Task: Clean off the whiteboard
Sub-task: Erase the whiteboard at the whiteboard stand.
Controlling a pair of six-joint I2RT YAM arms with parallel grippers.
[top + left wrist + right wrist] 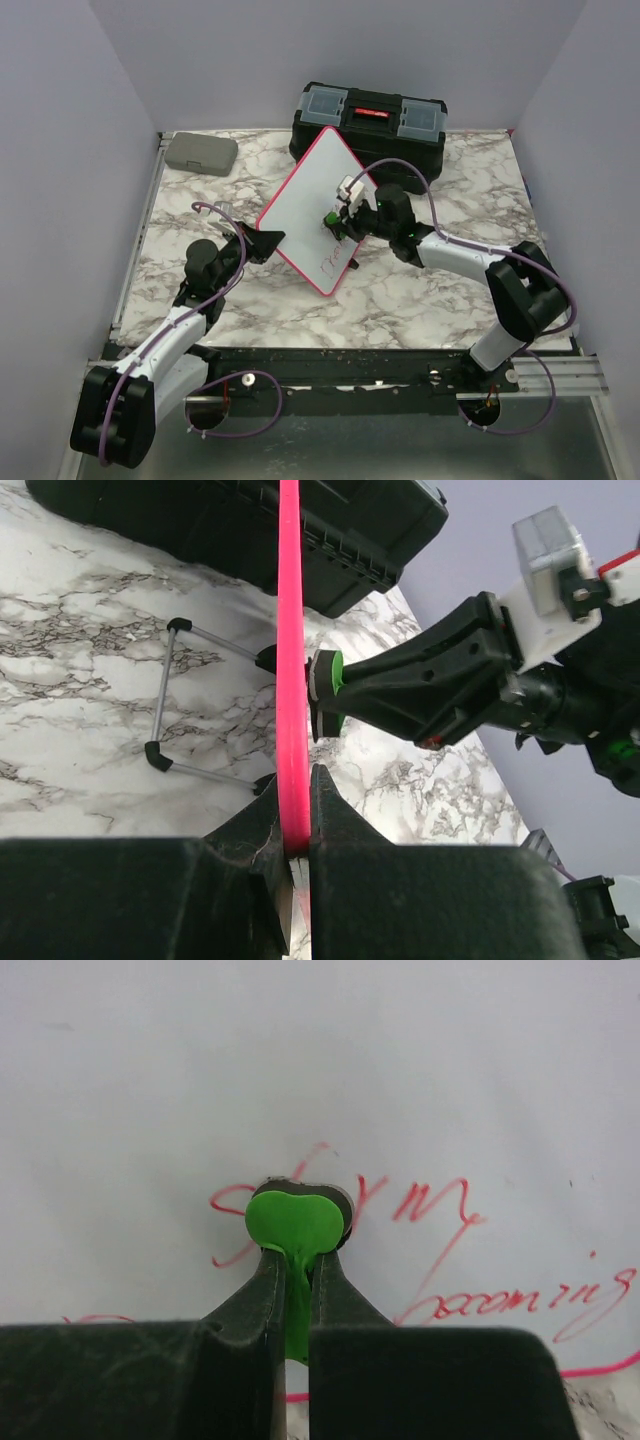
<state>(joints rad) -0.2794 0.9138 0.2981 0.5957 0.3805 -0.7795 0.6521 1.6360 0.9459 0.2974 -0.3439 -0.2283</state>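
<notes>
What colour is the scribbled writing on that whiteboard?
Red handwriting on the whiteboard; the right wrist view shows it best.

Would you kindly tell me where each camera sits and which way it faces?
Top external: above and behind the arm bases, looking down at the table; both arms show, the whiteboard tilted between them.
Left wrist: on the left arm, looking along the left gripper, shut on the board's pink frame, edge-on.
Right wrist: on the right arm, facing the board's writing; the right gripper is shut on a green eraser.
Shared: left wrist and top views both show the black toolbox and the eraser at the board.
</notes>
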